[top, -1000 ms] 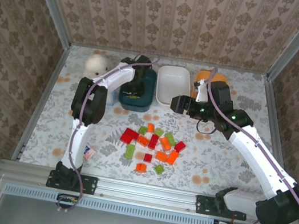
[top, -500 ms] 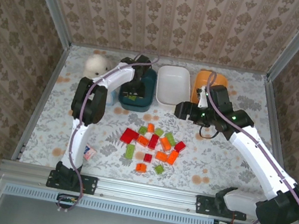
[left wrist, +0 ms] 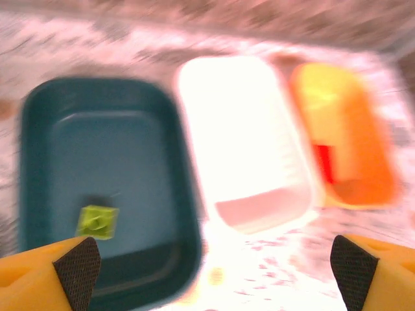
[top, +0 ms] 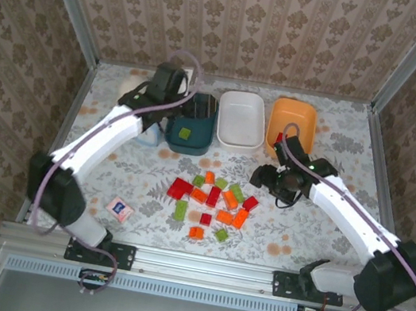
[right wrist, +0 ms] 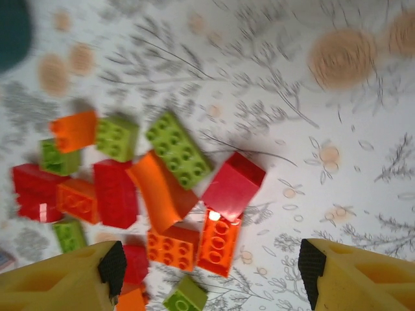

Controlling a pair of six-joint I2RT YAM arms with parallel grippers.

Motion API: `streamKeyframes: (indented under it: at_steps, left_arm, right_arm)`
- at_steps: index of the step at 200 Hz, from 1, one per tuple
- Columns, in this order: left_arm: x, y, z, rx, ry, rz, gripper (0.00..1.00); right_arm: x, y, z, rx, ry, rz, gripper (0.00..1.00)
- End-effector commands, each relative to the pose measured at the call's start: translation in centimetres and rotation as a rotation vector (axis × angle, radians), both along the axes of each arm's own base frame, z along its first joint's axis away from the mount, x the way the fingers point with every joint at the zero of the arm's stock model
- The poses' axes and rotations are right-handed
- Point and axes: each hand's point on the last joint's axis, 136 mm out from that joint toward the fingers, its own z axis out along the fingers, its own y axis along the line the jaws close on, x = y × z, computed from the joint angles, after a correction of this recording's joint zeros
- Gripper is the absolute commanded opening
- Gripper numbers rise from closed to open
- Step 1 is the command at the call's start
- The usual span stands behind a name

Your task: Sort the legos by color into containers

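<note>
While left hand and right hand gape empty, square green lego sits in teal tub.

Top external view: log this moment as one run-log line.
left gripper open near teal tub | green lego inside it | right gripper open above loose legos

No text, number or brand can be read anywhere. The small pink-and-white card on the table is too small to tell if it carries print. The studs of the legos show no legible mark.
</note>
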Motion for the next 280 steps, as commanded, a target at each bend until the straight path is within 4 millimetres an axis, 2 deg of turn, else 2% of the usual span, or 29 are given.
streamKeyframes:
  at_steps: [1,12,15,29,50,63,107,161,191,209,224,250,263,280]
  left_arm:
    - [-3.8,-2.9,0.1,-0.152,0.002,-0.231,0.96]
    - [-6.3,-2.6,-0.6,-0.164,0.036,-0.27,0.96]
    - [-6.9,-2.4,-0.9,-0.164,0.045,-0.274,0.96]
    - [-9.4,-1.5,-1.5,-0.17,0.06,-0.284,0.95]
    - [-12.0,-0.1,-1.7,-0.181,0.067,-0.282,0.95]
    - [-13.0,0.6,-2.0,-0.179,0.073,-0.275,0.95]
    - [-14.1,1.4,-2.2,-0.189,0.083,-0.26,0.94]
    - [-14.9,1.6,-2.4,-0.192,0.085,-0.254,0.94]
    - [-15.0,1.7,-2.3,-0.194,0.086,-0.251,0.93]
    - [-15.1,1.7,-2.1,-0.196,0.081,-0.253,0.93]
    - [-15.2,1.6,-2.0,-0.205,0.078,-0.259,0.93]
    - [-15.4,1.4,-2.0,-0.219,0.082,-0.264,0.93]
    - [-15.3,1.3,-1.6,-0.228,0.072,-0.263,0.93]
    - [-14.8,1.0,-0.6,-0.239,0.053,-0.255,0.93]
  right_arm:
    - [-0.8,0.0,-2.5,-0.014,0.111,-0.168,0.72]
    - [-0.6,0.7,-3.2,0.018,0.116,-0.218,0.71]
    - [-0.6,0.9,-4.0,0.012,0.137,-0.229,0.7]
    - [-0.7,1.2,-5.3,0.017,0.162,-0.291,0.67]
    - [-1.2,0.8,-6.9,-0.009,0.21,-0.362,0.63]
    - [-1.6,0.6,-7.6,-0.022,0.232,-0.389,0.63]
    - [-0.6,1.9,-9.0,0.022,0.22,-0.388,0.64]
    - [-0.8,1.9,-9.2,0.021,0.208,-0.383,0.65]
    - [-1.2,2.1,-10.6,0.02,0.242,-0.394,0.53]
    - [-1.1,1.9,-10.7,0.009,0.237,-0.401,0.41]
    - [-0.9,1.9,-10.5,0.006,0.231,-0.4,0.31]
    - [-0.6,1.5,-9.5,-0.02,0.209,-0.385,0.24]
    - [0.0,0.8,-7.6,-0.052,0.156,-0.363,0.24]
    - [1.8,-0.6,-3.3,-0.111,0.036,-0.321,0.24]
